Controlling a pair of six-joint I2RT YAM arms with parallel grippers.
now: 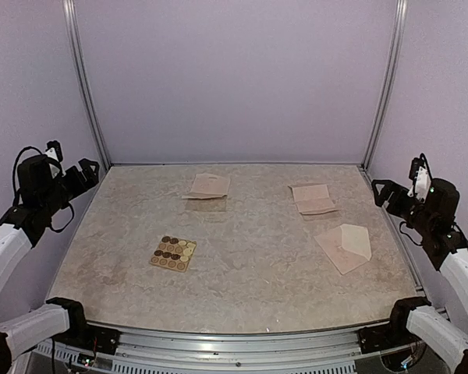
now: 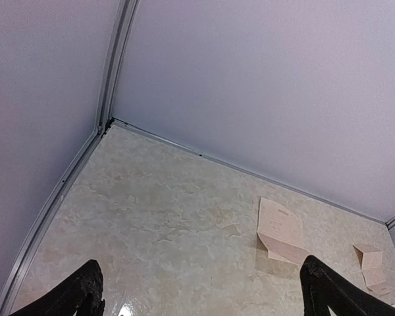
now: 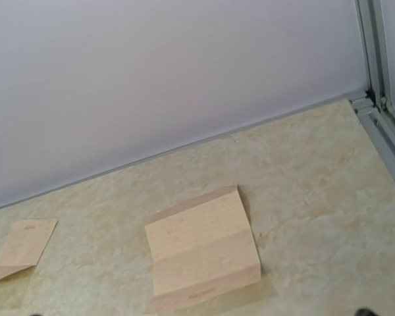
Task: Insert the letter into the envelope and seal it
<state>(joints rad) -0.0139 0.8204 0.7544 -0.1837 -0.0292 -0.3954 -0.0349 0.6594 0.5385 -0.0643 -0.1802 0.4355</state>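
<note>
The envelope (image 1: pixel 345 246) is pale pinkish-beige and lies flat at the right of the table, its pointed flap open. Two folded, lined letter sheets lie further back. One letter (image 1: pixel 209 185) (image 2: pixel 280 230) (image 3: pixel 23 247) is at the back centre. The other letter (image 1: pixel 313 199) (image 3: pixel 201 247) (image 2: pixel 370 263) is at the back right, just beyond the envelope. My left gripper (image 1: pixel 88 169) (image 2: pixel 204 293) hovers open over the table's left edge with nothing in it. My right gripper (image 1: pixel 381 192) hangs open and empty at the right edge; only its fingertips (image 3: pixel 363 312) peek into the right wrist view.
A yellowish sheet of round brown and gold stickers (image 1: pixel 173 253) lies left of centre. Lilac walls with metal corner posts (image 1: pixel 86 86) close in the marbled table (image 1: pixel 249 273) at the back and sides.
</note>
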